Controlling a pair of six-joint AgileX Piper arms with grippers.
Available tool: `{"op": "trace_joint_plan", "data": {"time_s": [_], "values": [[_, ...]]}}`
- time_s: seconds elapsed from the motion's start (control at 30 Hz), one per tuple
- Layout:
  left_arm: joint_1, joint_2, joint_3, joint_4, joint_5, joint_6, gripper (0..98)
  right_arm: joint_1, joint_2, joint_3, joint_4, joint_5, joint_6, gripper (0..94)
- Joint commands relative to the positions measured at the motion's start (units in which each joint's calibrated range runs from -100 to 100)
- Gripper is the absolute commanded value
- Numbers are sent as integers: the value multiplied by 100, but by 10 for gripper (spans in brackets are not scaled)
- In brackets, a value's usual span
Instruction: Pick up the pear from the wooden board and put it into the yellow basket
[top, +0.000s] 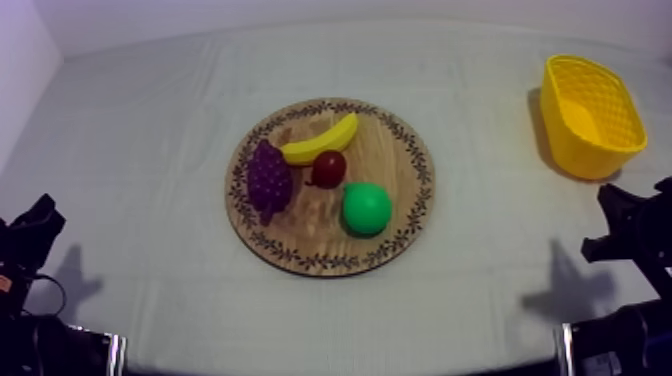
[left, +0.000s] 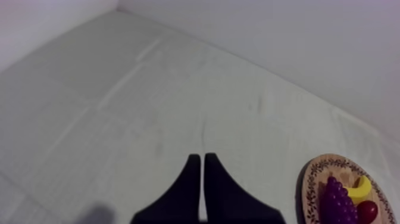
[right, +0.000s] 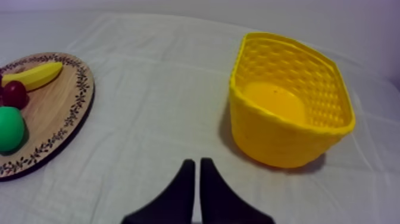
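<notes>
Pear (top: 366, 208) is on the board (top: 312, 240) mid-worktop (top: 140, 150), just beside the small red fruit (top: 328, 168); banana (top: 322, 142) and grapes (top: 268, 180) are on the board too. Basket (top: 588, 152) stands well apart at the right side. Left gripper (left: 201, 159) and right gripper (right: 195, 162) sit low at their sides, fingers together in a narrow wedge, gripping nothing.
</notes>
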Motion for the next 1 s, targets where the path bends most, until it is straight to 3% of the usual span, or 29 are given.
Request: {"op": "trace_joint_plan", "data": {"time_s": [0.0,0.67,0.97], "values": [[-2,2,2,0,5,2,1,1,-3,-1,2,-1,2,4],[-2,2,2,0,5,2,1,1,-3,-1,2,-1,2,4],[-2,2,2,0,5,2,1,1,-3,-1,2,-1,-254,4]]}}
